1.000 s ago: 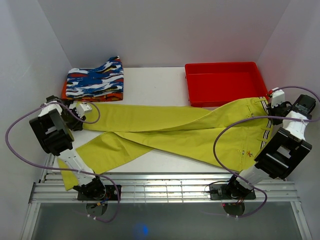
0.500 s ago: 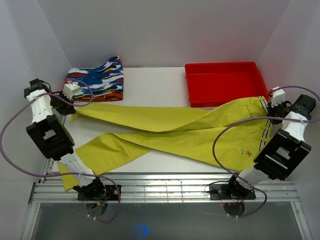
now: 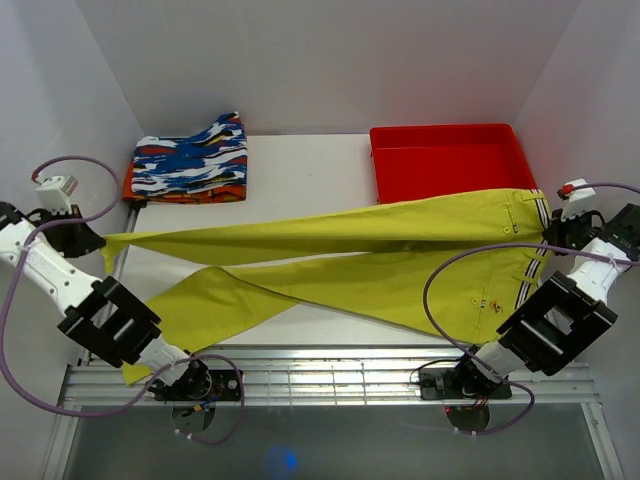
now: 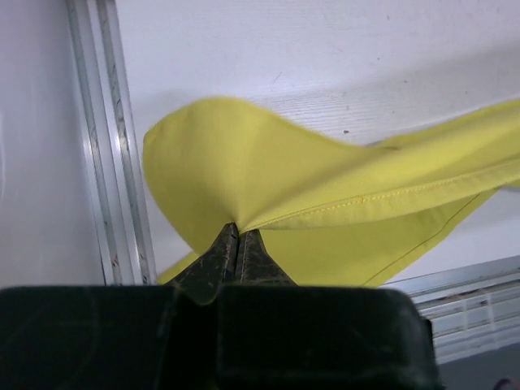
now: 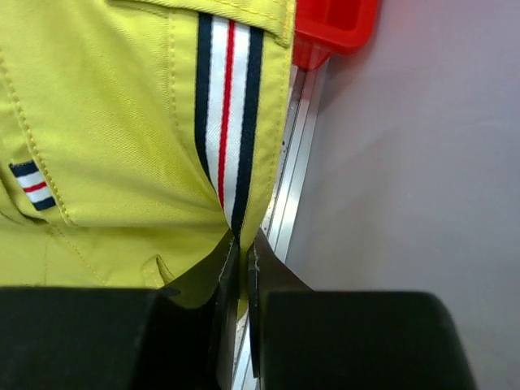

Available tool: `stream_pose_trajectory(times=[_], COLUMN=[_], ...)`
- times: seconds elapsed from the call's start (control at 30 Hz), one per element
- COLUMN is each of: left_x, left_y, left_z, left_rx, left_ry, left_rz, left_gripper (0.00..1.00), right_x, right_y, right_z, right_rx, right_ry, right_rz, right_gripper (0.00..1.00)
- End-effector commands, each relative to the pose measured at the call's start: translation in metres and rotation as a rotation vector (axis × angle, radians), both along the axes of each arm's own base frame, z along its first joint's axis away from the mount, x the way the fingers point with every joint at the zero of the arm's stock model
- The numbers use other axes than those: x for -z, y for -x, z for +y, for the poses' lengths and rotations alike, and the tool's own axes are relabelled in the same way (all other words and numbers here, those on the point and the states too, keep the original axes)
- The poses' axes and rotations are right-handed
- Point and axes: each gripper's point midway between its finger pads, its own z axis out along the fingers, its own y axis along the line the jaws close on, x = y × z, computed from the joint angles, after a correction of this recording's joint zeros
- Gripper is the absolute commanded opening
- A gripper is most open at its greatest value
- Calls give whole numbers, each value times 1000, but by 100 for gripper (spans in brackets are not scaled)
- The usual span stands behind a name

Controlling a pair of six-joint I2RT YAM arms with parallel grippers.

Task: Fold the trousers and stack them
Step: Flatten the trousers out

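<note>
The left gripper [image 4: 237, 240] is squeezed tight on the end of one leg of the trousers [image 3: 380, 262]. The yellow-green cloth bunches up right at its tips. This gripper is out past the left side of the table [image 3: 300, 170], over the metal rail [image 4: 114, 138].

The right gripper [image 5: 241, 244] is squeezed tight too. It pinches the waist end of the trousers, right on the striped band [image 5: 227, 114] of dark blue, white and red. It sits at the right side of the table, near the wall.

The trousers stretch across the table from one gripper to the other. The held leg makes a long straight line from left to right. The other leg lies flat on the table nearer the arms, and its end hangs over the near left edge.

Farther back, the waist covers the near right corner of the red tray [image 3: 445, 165]. At the far left lies a folded patterned garment [image 3: 190, 165] in blue, white, black and orange, apart from the trousers.
</note>
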Motion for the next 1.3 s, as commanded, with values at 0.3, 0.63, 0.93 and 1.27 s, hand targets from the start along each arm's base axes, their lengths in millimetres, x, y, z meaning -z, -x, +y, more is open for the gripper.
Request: stream_pose_trajectory(times=[0.3,0.63,0.93,1.27], left_x=[5,83,44,103], left_y=[-19,-200,-184,7], left_z=[32,59,30,6], left_rx=[-278,-326,-74,316], left_ry=[140,296,-10,-122], left_rz=[-9,74,50,325], left_gripper=[0,9,82,80], right_x=[-11,12,-14,-2], right_y=[-11,-125,-111,10], right_z=[-27,-13,-13,57], right_rx=[34,151,111,-395], right_ry=[91,74,164,221], right_rz=[-52,37,154,390], right_gripper=[8,8,96,94])
